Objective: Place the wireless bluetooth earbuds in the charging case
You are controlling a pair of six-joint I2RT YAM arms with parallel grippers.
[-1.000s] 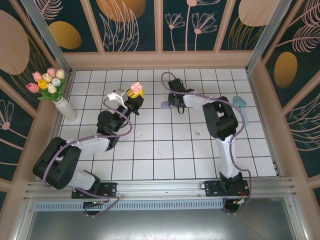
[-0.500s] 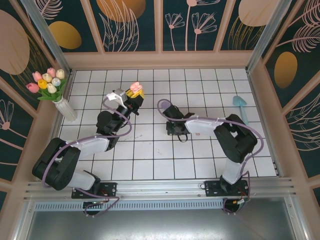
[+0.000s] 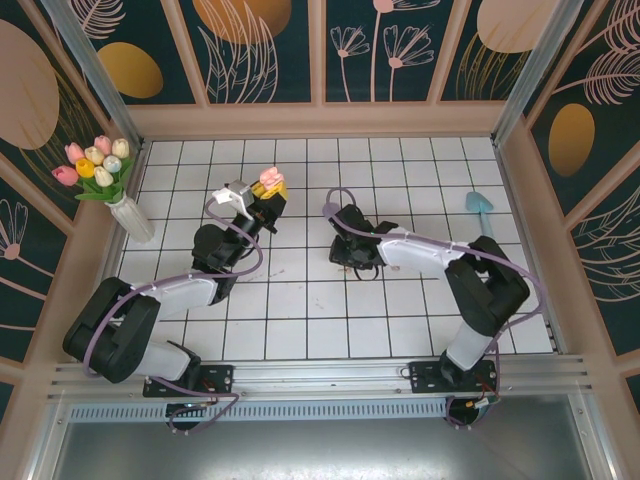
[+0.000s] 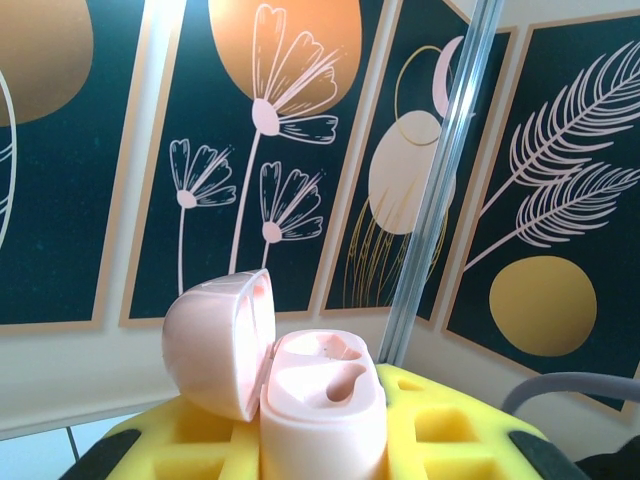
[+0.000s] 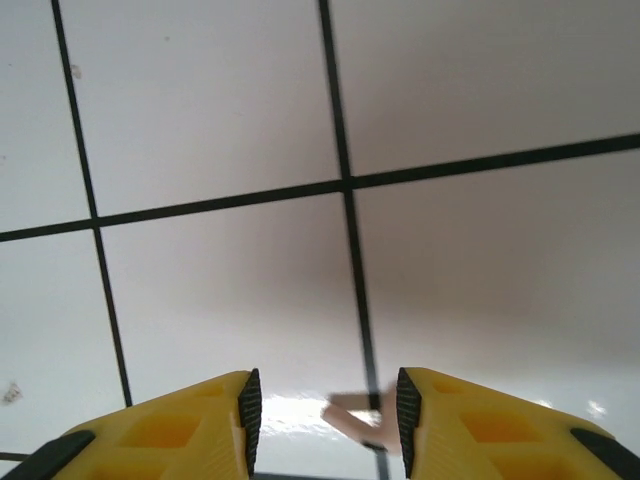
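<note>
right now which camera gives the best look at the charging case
The left wrist view: the charging case sits close up, lid open, its earbud wells visible, between the yellow fingers of the left gripper. The top external view shows it as a small pink shape at that gripper's tip.

No words, numbers, brand marks or labels are showing legibly in any view. The wall panels point(image 4: 120, 200) across the upper part of the frame are carrying drawn flowers, leaves and round shapes without lettering, and the charging case point(image 4: 320, 415) at the lower centre is presenting a plain pink surface.
</note>
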